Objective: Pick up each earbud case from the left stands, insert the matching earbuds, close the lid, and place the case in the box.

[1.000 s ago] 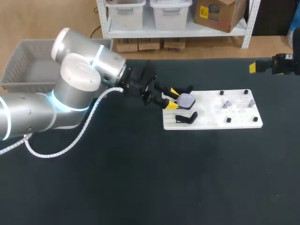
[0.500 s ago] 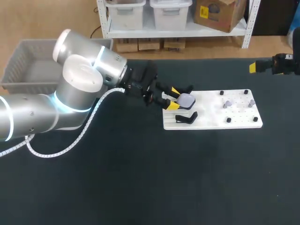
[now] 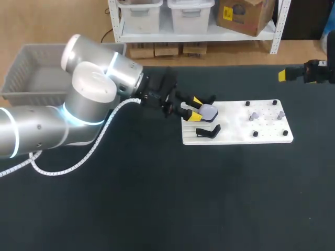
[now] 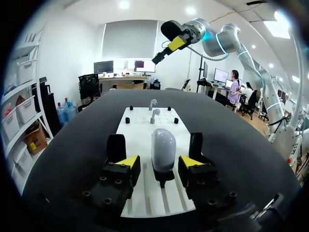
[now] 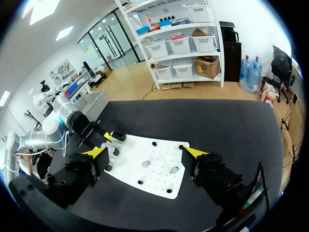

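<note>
The left gripper (image 4: pixel 158 162) is released. Its fingers stand either side of the white earbud case (image 4: pixel 163 147), with a gap at each side. The case sits upright between them on a black stand (image 4: pixel 163 178) on the white board (image 4: pixel 145 126). Two earbuds (image 4: pixel 155 114) lie further ahead. The right gripper (image 5: pixel 147 152) is spread wide, well apart from the case.
</note>
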`<action>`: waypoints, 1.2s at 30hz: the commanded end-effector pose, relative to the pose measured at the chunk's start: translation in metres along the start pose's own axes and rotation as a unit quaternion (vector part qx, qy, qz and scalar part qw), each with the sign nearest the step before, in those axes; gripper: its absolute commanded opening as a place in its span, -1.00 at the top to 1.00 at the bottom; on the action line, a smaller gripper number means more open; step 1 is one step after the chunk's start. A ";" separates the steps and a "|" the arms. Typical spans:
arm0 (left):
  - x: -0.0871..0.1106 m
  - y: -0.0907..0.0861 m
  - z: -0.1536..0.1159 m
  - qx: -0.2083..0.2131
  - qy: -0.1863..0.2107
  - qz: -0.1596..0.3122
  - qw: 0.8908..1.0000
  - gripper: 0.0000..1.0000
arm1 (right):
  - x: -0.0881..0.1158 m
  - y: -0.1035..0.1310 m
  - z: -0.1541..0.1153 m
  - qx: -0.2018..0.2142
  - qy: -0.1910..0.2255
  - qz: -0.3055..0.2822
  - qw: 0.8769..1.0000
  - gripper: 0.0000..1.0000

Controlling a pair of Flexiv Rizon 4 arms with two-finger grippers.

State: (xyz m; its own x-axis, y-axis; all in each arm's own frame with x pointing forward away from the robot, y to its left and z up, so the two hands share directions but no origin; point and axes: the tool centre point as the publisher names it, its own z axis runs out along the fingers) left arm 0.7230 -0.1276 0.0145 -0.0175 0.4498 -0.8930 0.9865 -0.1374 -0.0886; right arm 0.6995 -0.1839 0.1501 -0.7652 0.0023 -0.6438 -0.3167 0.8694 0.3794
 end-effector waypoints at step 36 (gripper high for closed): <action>-0.003 0.003 0.015 0.013 -0.007 0.002 1.000 0.13 | 0.000 -0.001 0.000 -0.002 0.000 0.000 1.000 -1.00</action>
State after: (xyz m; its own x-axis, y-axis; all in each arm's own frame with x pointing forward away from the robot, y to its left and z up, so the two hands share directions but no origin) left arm 0.7203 -0.1410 0.0122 -0.0187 0.4360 -0.8998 0.9833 -0.1549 -0.0955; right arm 0.6995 -0.1839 0.1501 -0.7652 0.0023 -0.6438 -0.3167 0.8694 0.3794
